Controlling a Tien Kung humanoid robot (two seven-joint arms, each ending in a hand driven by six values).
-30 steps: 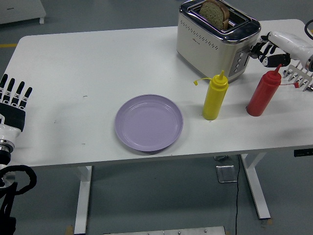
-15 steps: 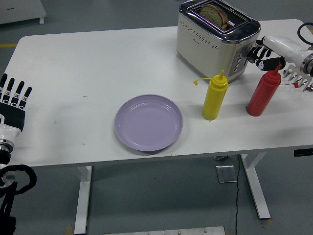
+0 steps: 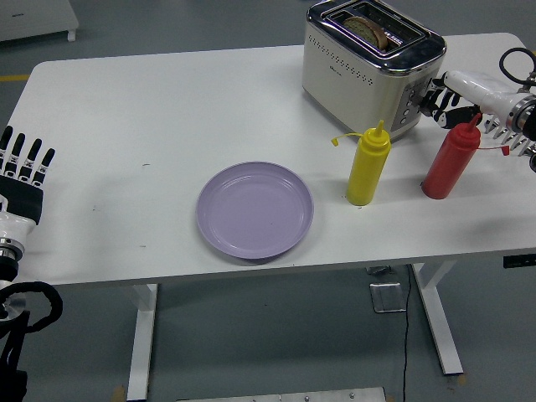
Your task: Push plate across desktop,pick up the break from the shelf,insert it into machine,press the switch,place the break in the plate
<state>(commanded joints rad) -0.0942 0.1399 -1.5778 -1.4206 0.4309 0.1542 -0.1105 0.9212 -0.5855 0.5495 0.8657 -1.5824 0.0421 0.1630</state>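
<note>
Underfoot, a grey-blue floor surrounds the white table [image 3: 167, 109], which stands on white legs. Near the table's front edge lies a lilac plate [image 3: 255, 209] with nothing on it. At the far right stands a cream and chrome toaster [image 3: 368, 63], and a slice of brown bread [image 3: 368, 30] sits low in its slot, only its top showing. In front of the toaster stand a yellow squeeze bottle [image 3: 368, 165] and, to its right, a red squeeze bottle [image 3: 450, 159]. The right hand [image 3: 440, 95] reaches in from the right edge, its dark fingers against the toaster's control end, pushing its lever down. The left hand [image 3: 23, 163] rests at the table's left edge, fingers straight and slightly spread, holding nothing.
</note>
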